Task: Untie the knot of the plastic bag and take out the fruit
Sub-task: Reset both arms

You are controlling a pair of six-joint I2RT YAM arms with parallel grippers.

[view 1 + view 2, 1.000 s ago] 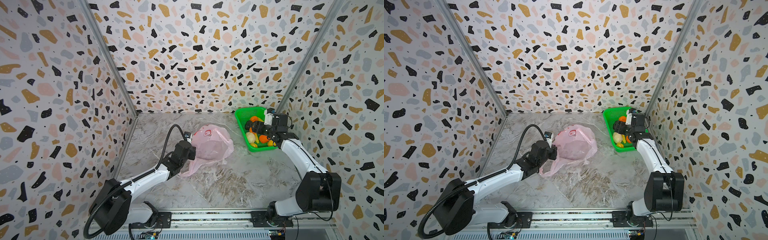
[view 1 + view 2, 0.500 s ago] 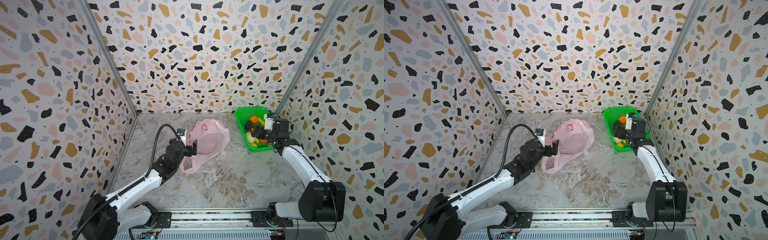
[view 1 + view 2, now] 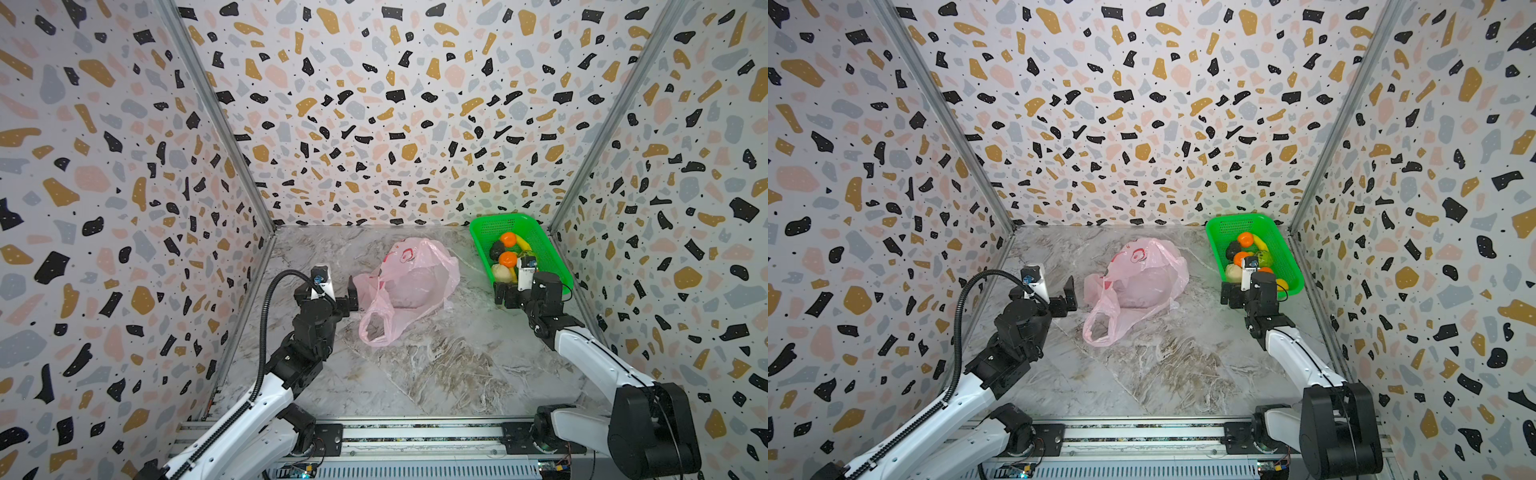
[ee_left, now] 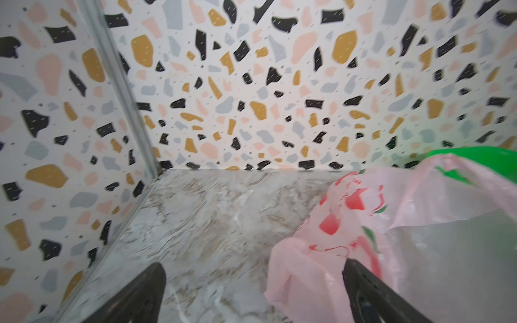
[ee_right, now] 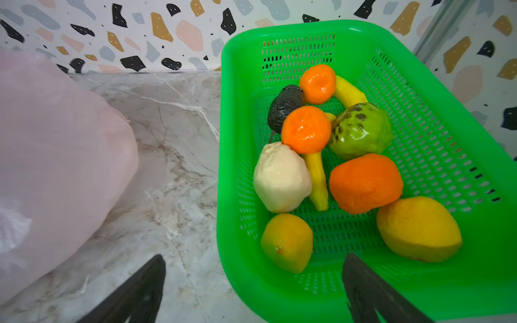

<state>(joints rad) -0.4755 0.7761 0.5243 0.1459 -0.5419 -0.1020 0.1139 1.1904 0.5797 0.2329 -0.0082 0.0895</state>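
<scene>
The pale pink plastic bag (image 3: 409, 282) (image 3: 1138, 282) lies slumped mid-table, one handle loop (image 3: 376, 328) spread flat toward the front. The knot is not in view. My left gripper (image 3: 351, 295) (image 4: 253, 279) stands open at the bag's left edge; film lies clear of the fingertips, ungripped. The fruit sits in the green basket (image 5: 235, 139): tangerines (image 5: 306, 130), a blackish avocado (image 5: 284, 107), a green-yellow one (image 5: 361, 130), a cream one (image 5: 281, 177). My right gripper (image 3: 505, 297) (image 5: 253, 276) hangs open and empty over the basket's near corner.
The basket (image 3: 540, 245) stands in the back right corner and also holds a banana (image 5: 317, 179) and two yellow lemon-like pieces (image 5: 288, 242). Patterned walls close in the left, back and right sides. A metal rail (image 3: 415, 434) runs along the front.
My left gripper opened, let go of the bag and drew back to the left; the bag settled. My right gripper opened wider and pulled back from over the fruit to the basket's near end.
</scene>
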